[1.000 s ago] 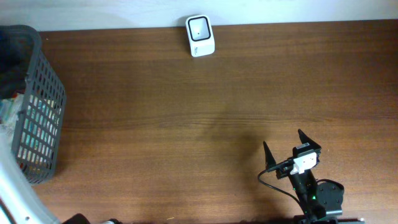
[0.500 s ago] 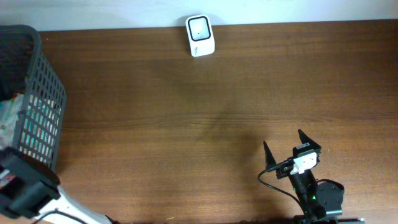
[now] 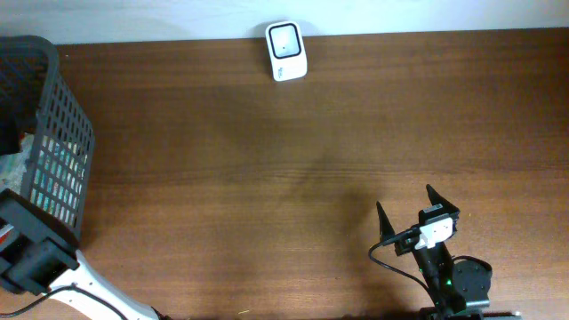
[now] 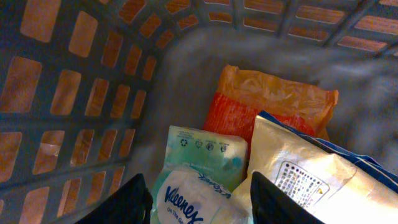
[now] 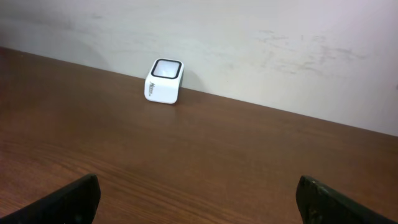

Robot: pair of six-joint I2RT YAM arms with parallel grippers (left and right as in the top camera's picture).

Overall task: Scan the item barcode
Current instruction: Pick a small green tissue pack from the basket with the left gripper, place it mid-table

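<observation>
Tissue pack [image 4: 186, 208] lies in the basket [image 4: 68, 106] among other packets: orange bag [image 4: 261, 99] behind, white pouch [image 4: 311, 180] against its side. Left gripper [image 4: 199, 186] reaches in, one finger either side of the pack, close beside it; cannot tell whether they pinch it. Scanner [image 3: 286, 52] at the table's [image 3: 267, 169] far edge, well apart. Right gripper [image 5: 196, 190] spread wide, empty, facing the scanner. Judged early: pack not lifted; carry and scan left

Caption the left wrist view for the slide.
Left gripper open over Kleenex pack in basket, beside orange bag and white bag.
</observation>
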